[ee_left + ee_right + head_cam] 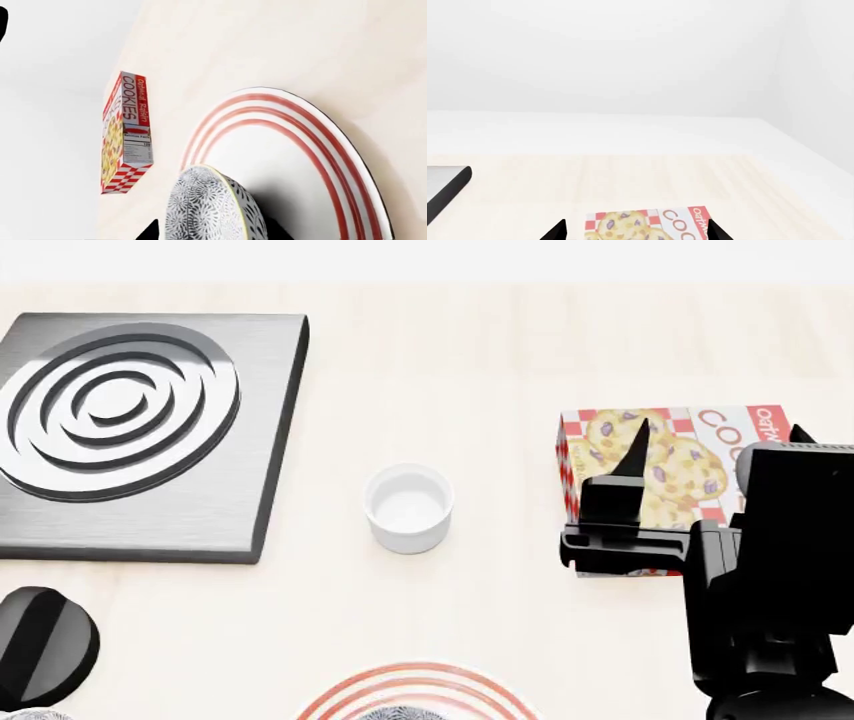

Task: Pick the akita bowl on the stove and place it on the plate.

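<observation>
The akita bowl point(207, 210), white with a dense black floral pattern, sits over the plate point(300, 150), a white disc with red rings, and casts a dark shadow on it. My left gripper point(213, 232) is open. Its dark fingertips point(150, 231) stand on either side of the bowl, and a sliver of table shows between one tip and the bowl. In the head view only the bowl's top point(400, 713) and the plate's far rim point(416, 677) show at the bottom edge. The stove point(267, 440) has bare burner rings. My right gripper point(714, 435) hangs open over the cookie box.
A cookie box point(667, 465) lies flat at the right, also in the left wrist view point(125, 132). A plain white cup point(408, 506) stands mid-table. A round black knob point(43, 645) sits below the stove. A patterned edge point(27, 713) shows at the bottom left corner.
</observation>
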You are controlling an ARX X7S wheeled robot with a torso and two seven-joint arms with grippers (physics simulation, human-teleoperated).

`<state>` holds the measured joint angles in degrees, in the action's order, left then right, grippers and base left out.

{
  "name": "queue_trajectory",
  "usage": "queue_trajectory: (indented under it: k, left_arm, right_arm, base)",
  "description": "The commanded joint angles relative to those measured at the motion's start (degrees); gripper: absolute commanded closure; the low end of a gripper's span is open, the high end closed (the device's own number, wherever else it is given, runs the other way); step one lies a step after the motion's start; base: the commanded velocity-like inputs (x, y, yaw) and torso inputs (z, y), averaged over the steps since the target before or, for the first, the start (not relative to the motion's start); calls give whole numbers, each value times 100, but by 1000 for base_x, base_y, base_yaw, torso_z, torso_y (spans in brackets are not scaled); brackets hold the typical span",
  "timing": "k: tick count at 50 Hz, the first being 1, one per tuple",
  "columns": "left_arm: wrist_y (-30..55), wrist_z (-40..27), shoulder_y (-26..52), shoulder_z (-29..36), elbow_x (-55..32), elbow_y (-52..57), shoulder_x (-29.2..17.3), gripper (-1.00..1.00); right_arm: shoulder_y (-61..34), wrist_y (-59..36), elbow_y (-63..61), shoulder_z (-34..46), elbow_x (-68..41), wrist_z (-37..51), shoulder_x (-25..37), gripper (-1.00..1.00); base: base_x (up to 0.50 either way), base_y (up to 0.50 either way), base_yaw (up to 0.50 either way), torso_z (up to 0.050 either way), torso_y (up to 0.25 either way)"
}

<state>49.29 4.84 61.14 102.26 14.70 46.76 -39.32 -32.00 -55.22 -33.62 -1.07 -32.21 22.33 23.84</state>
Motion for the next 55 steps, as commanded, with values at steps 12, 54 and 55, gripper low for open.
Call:
queue_trajectory:
  k: [12, 54, 55]
  left_arm:
    - [60, -126, -109, -190, 36, 92, 46, -100]
    - [235, -753, -585, -2106, -886, 442, 883, -100]
    - [253, -766, -610, -2253, -968, 467, 903, -100]
  right_arm:
    - [16, 61, 40, 22, -14, 10, 25, -100]
    - [-1, 56, 36, 68, -89, 65, 68, -100]
    - [11, 80, 51, 70, -81, 56, 69, -100]
  base:
    - [0, 0, 0, 0, 0]
    - [0, 0, 0, 0, 0]
    - [0, 0, 0, 0, 0]
